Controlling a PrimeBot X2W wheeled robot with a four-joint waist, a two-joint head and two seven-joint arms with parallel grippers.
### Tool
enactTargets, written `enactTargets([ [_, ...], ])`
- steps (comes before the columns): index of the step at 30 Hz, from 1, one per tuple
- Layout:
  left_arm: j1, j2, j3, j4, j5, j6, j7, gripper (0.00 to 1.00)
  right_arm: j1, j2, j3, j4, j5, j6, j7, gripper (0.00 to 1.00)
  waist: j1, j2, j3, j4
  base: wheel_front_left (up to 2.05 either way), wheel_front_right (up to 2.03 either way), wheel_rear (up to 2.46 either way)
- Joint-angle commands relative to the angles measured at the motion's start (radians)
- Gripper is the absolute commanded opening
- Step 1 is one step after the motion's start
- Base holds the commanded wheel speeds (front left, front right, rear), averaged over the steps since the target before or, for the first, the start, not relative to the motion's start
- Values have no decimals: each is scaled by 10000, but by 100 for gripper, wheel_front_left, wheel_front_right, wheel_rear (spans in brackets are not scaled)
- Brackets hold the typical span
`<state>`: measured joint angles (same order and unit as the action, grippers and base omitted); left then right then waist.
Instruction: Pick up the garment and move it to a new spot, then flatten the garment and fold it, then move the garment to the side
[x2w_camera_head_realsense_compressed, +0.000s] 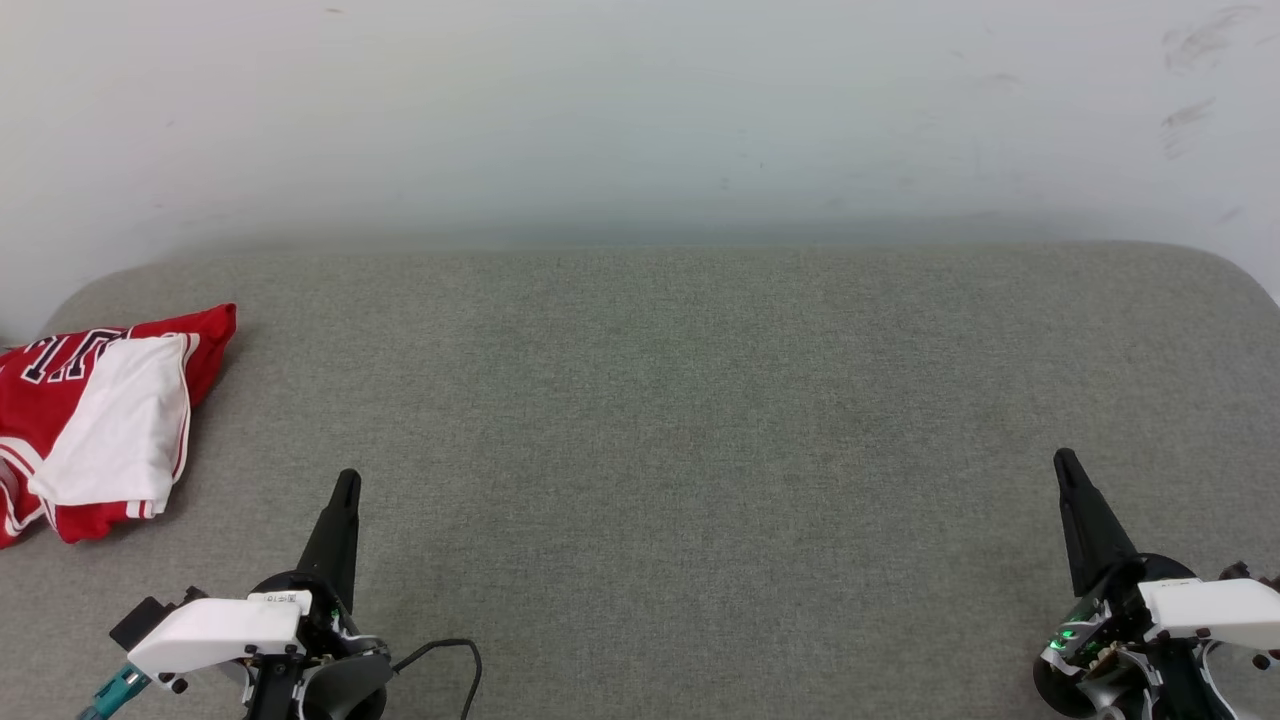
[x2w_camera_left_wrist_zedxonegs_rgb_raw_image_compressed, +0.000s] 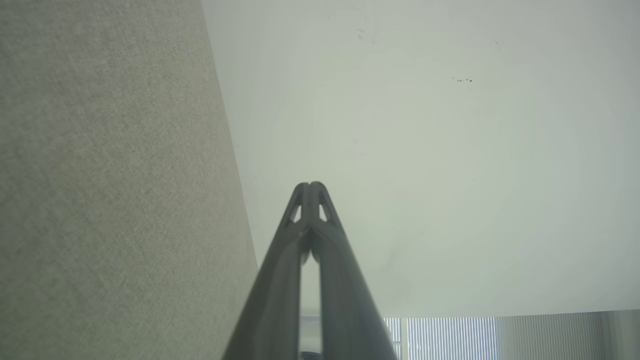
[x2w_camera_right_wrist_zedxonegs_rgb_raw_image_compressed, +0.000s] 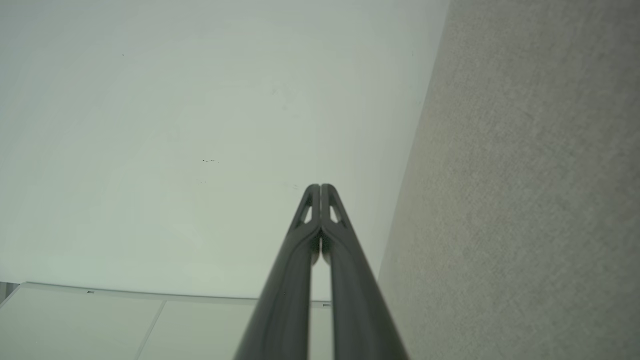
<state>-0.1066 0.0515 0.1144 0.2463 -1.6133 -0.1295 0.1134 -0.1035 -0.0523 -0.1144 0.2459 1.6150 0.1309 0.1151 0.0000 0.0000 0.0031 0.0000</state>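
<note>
Garment (x2w_camera_head_realsense_compressed: 100, 420): folded bundle, white sleeve on top, at the left edge of the grey fabric surface (x2w_camera_head_realsense_compressed: 660, 400).
Garment to claws: up and left of the left claw (x2w_camera_head_realsense_compressed: 346, 482), not touching it; well apart from the right claw (x2w_camera_head_realsense_compressed: 1064, 460).
Left claw: fingers pressed together, holding nothing.
Right claw: the same, closed and empty.

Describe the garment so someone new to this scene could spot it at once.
A grey fabric surface spans the head view below a pale wall. At its left edge lies the garment: a bunched red shirt, white sleeve on top, black white-outlined letters, the only red thing on the grey.
</note>
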Motion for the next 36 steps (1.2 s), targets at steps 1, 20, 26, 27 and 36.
enactTargets([
  [1,-65,-23,26,-4,22,-49,50,0,-125,36,-1,8,-53,-3,13,0,0,0,0,0,0,0,0],
  [20,103,-11,-30,153,7,13,-34,0,130,2,11,157,-8,0,-15,0,0,0,1,0,0,0,0],
  [26,214,-12,-30,-21,270,15,-331,100,227,5,30,131,-347,0,-313,100,0,0,7,-1,0,0,0],
  [27,225,-12,-2,-45,390,14,-381,100,233,5,25,103,-468,0,-364,100,0,0,8,-1,0,0,0],
  [36,250,-11,80,-590,2061,306,-806,100,331,6,-24,-548,-2508,0,-793,100,0,0,37,7,0,0,0],
])
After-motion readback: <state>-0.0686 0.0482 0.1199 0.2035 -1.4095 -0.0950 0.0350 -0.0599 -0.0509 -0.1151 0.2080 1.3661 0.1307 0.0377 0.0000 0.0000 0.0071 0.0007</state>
